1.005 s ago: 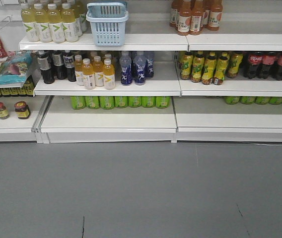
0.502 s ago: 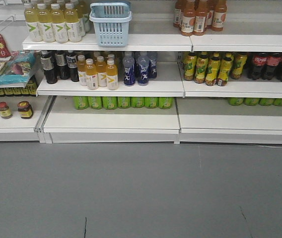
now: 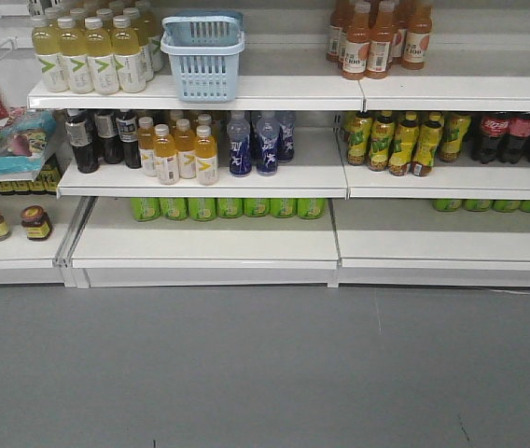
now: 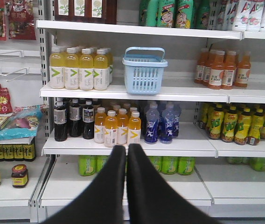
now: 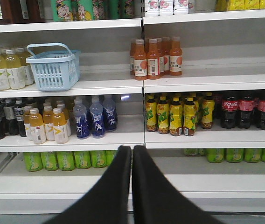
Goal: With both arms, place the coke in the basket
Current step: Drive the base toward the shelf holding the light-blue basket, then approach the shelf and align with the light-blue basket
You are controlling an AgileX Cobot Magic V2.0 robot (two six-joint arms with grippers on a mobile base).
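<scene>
A shop aisle: long white shelves (image 3: 246, 93) carry packed rows of identical drinks: yellow bottles (image 4: 79, 69), orange bottles (image 5: 153, 58), cola bottles (image 5: 247, 109), green drinks (image 3: 228, 207). A snack pouch (image 4: 1, 99) hangs beside wire hooks, jars (image 4: 19, 176) stand low down, and a blue shopping basket (image 4: 144, 70) sits on a shelf above the grey floor (image 3: 265, 373)
</scene>
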